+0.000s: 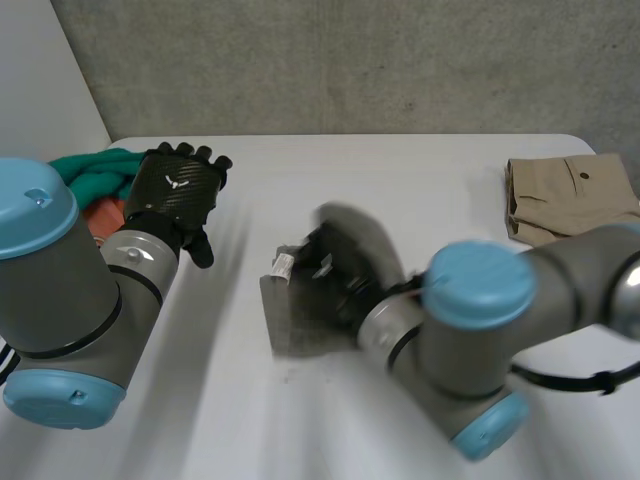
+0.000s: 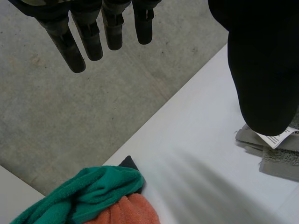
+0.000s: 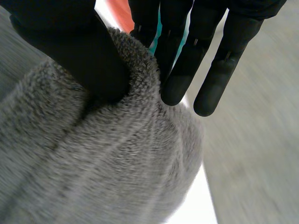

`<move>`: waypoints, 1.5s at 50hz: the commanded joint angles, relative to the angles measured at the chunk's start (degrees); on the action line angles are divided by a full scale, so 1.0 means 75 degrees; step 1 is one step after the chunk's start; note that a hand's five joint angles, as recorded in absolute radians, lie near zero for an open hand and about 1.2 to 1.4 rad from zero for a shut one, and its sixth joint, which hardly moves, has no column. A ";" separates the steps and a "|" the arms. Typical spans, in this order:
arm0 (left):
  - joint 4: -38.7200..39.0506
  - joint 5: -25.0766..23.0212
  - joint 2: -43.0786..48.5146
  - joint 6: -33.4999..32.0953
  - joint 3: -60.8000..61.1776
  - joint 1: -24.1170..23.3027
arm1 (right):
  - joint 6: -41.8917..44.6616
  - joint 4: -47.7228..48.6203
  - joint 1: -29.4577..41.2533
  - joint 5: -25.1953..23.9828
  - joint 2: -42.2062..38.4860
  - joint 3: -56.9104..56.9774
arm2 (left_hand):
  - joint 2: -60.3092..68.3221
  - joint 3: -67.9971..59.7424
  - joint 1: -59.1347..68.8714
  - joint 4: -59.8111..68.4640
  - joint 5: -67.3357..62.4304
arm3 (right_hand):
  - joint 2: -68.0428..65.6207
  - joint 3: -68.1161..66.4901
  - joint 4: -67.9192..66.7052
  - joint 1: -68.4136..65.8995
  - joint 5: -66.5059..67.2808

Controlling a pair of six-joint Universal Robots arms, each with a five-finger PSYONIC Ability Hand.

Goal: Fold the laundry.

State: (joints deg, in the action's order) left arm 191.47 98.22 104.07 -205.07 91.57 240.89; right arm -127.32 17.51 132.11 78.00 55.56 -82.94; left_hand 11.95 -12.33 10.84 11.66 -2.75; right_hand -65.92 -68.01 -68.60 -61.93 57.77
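- The right arm (image 1: 480,350) comes in nearest, its light-blue caps toward the camera, and reaches toward the middle of the white table (image 1: 420,190).
- The right hand (image 1: 338,268) is on the grey towel (image 1: 295,322), which lies on the table near its middle, in front of the arm's wrist.
- In the right wrist view a thick rolled fold of the towel is clamped: the thumb (image 3: 79,51) presses into it from one side and the straight fingers (image 3: 184,70) lie against the other side, so this hand is grasping the towel.
- A white label (image 1: 283,264) sticks out at the towel's far left corner; the left wrist view shows that label lying on the grey pile.
- The left arm (image 1: 60,300) stands at the near left, and the left hand (image 1: 180,190) is raised above the table, well apart from the towel.
- Its fingers (image 2: 88,37) hang straight and spread, the thumb (image 2: 261,70) apart from them, released and holding nothing.
- Just to the left of the left hand, at the table's far left corner, a green cloth (image 2: 93,191) lies bunched over an orange cloth (image 2: 128,210), with a dark corner (image 2: 130,163) of something showing beneath them.
- At the far right edge of the table lie folded khaki trousers (image 1: 565,195), well apart from the towel.
- Beyond the table is a grey concrete surface (image 1: 350,60).
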 commanded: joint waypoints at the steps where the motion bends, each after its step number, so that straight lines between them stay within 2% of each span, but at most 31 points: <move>1: 0.0029 0.0006 0.0046 0.0026 -0.0068 0.0003 | 0.0571 -0.0084 0.0433 -0.0826 -0.0588 0.0043 | -0.0260 0.0310 -0.0111 -0.0221 0.0367 | -0.0952 -0.0674 -0.0595 -0.1485 0.0706; 2: 0.0041 0.0006 0.0058 0.0037 -0.0091 -0.0009 | 0.0443 -0.0073 0.0421 -0.0908 -0.0565 0.0032 | -0.0260 0.0310 -0.0111 -0.0221 0.0367 | 0.0656 0.0934 0.1013 0.0123 -0.0902; 3: 0.0076 0.0006 0.0081 0.0107 -0.0138 -0.0009 | 0.0058 -0.0003 0.0398 -0.0943 -0.0483 -0.0026 | -0.0232 0.0282 -0.0083 -0.0193 0.0339 | 0.4580 0.4858 0.4937 0.4047 -0.4826; 4: 0.0099 -0.0006 0.0081 0.0166 -0.0173 -0.0020 | -0.0212 0.0021 0.0328 -0.0944 -0.0413 -0.0050 | -0.0231 0.0282 -0.0083 -0.0193 0.0338 | 0.6506 0.6784 0.6863 0.5974 -0.6752; 5: 0.0123 0.0006 0.0093 0.0224 -0.0232 -0.0032 | -0.0540 0.0009 0.0223 -0.0955 -0.0308 -0.0074 | -0.0209 0.0260 -0.0061 -0.0170 0.0316 | 0.7457 0.7734 0.7814 0.6924 -0.7702; 10: 0.0217 -0.0018 0.0291 0.0716 -0.0735 -0.0278 | -0.3199 0.0009 -0.0948 -0.0838 0.0875 -0.0378 | -0.0097 0.0148 0.0051 -0.0059 0.0204 | 0.7457 0.7734 0.7814 0.6924 -0.7702; 11: 0.0228 -0.0018 0.0489 0.0868 -0.0968 -0.0429 | -0.4085 -0.0025 -0.1275 -0.0815 0.1202 -0.0495 | -0.0074 0.0125 0.0074 -0.0036 0.0181 | 0.7457 0.7734 0.7814 0.6924 -0.7702; 14: 0.0217 -0.0029 0.0795 0.1080 -0.1391 -0.0734 | -0.5540 -0.0119 -0.1768 -0.0780 0.1648 -0.0624 | -0.0074 0.0125 0.0074 -0.0036 0.0181 | 0.7457 0.7734 0.7814 0.6924 -0.7702; 18: 0.0205 -0.0053 0.1486 0.1256 -0.2117 -0.1367 | -0.6505 -0.0609 -0.2331 -0.0768 0.1837 -0.0648 | -0.0074 0.0125 0.0074 -0.0036 0.0181 | 0.7457 0.7734 0.7814 0.6924 -0.7702; 23: 0.0077 -0.0088 0.2633 0.1466 -0.2984 -0.2128 | -0.6683 -0.1478 -0.2708 -0.0709 0.1756 -0.0321 | -0.0074 0.0125 0.0074 -0.0036 0.0181 | 0.7457 0.7734 0.7814 0.6924 -0.7702; 26: -0.0122 0.0064 0.3033 0.1525 -0.3185 -0.2258 | -0.6719 -0.1876 -0.2685 -0.0709 0.1348 0.0065 | -0.0052 0.0102 0.0097 -0.0013 0.0159 | 0.7457 0.7734 0.7814 0.6924 -0.7702; 34: -0.1270 0.1878 0.3608 0.1514 -0.3128 -0.2271 | -0.6707 -0.2801 -0.2533 -0.0849 0.0012 0.1260 | -0.0074 0.0125 0.0074 -0.0036 0.0181 | 0.7457 0.7734 0.7814 0.6924 -0.7702; 36: -0.1342 0.2021 0.3620 0.1491 -0.3069 -0.2259 | -0.6696 -0.2931 -0.2451 -0.0873 -0.0223 0.1449 | -0.0074 0.0125 0.0074 -0.0036 0.0181 | 0.7457 0.7734 0.7814 0.6924 -0.7702; 44: -0.1494 0.2068 0.3573 0.1245 -0.2483 -0.1826 | -0.6403 -0.3155 -0.1876 -0.0897 -0.1279 0.2047 | 0.0015 0.0035 0.0164 0.0054 0.0092 | 0.7457 0.7734 0.7814 0.6924 -0.7702; 49: -0.1518 0.1916 0.3597 0.0718 -0.2400 -0.1731 | -0.5702 -0.3178 -0.1782 -0.0582 -0.1584 0.2164 | 0.0038 0.0012 0.0187 0.0077 0.0069 | 0.7457 0.7734 0.7814 0.6924 -0.7702; 52: -0.1518 0.1717 0.3538 0.0413 -0.2342 -0.1731 | -0.5302 -0.3178 -0.1759 -0.0323 -0.1479 0.2164 | 0.0038 0.0013 0.0186 0.0076 0.0069 | 0.7222 0.7500 0.7579 0.6689 -0.7468; 56: -0.1518 0.1448 0.3200 0.0319 -0.2482 -0.1673 | -0.4739 -0.3108 -0.1618 0.0005 -0.0766 0.1907 | 0.0016 0.0035 0.0164 0.0054 0.0092 | 0.7176 0.7454 0.7533 0.6643 -0.7422; 60: -0.1459 0.0781 0.2602 0.0307 -0.2693 -0.1544 | -0.4481 -0.2746 -0.1466 0.0228 0.0090 0.1088 | 0.0016 0.0035 0.0164 0.0054 0.0092 | 0.7310 0.7588 0.7667 0.6778 -0.7556; 64: -0.1471 -0.0472 0.2133 0.0342 -0.2892 -0.1333 | -0.4305 -0.1692 -0.1033 0.0415 0.0805 -0.0036 | 0.0038 0.0013 0.0186 0.0076 0.0069 | 0.7400 0.7678 0.7757 0.6868 -0.7646; 65: -0.1494 -0.1078 0.1923 0.0342 -0.2974 -0.1229 | -0.4166 -0.1295 -0.0823 0.0509 0.1004 -0.0491 | 0.0038 0.0013 0.0186 0.0076 0.0069 | 0.7423 0.7701 0.7780 0.6890 -0.7668; 68: -0.1541 -0.2065 0.1699 0.0389 -0.3103 -0.1076 | -0.3803 -0.0522 -0.0483 0.0661 0.1158 -0.1266 | 0.0105 -0.0054 0.0253 0.0143 0.0002 | 0.7423 0.7701 0.7780 0.6890 -0.7669; 69: -0.1645 -0.2695 0.1629 0.0447 -0.3196 -0.0994 | -0.3731 -0.0344 -0.0423 0.0697 0.1146 -0.1420 | 0.0172 -0.0121 0.0320 0.0210 -0.0065 | 0.7423 0.7701 0.7780 0.6890 -0.7669; 73: -0.2253 -0.3939 0.1593 0.0681 -0.3489 -0.0818 | -0.3391 0.0406 -0.0259 0.0849 0.0948 -0.1890 | 0.0150 -0.0100 0.0299 0.0189 -0.0043 | 0.7378 0.7656 0.7735 0.6846 -0.7624; 75: -0.2536 -0.4258 0.1581 0.0799 -0.3630 -0.0759 | -0.3297 0.0583 -0.0212 0.0908 0.0714 -0.1902 | 0.0173 -0.0122 0.0321 0.0211 -0.0065 | 0.7378 0.7656 0.7735 0.6845 -0.7624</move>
State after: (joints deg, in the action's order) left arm 177.92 76.92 116.34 -201.30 67.15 233.56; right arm -154.81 15.81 128.88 83.49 63.85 -93.93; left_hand 11.95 -12.33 11.05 11.67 -2.74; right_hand -11.92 -11.82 -12.25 -12.72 2.89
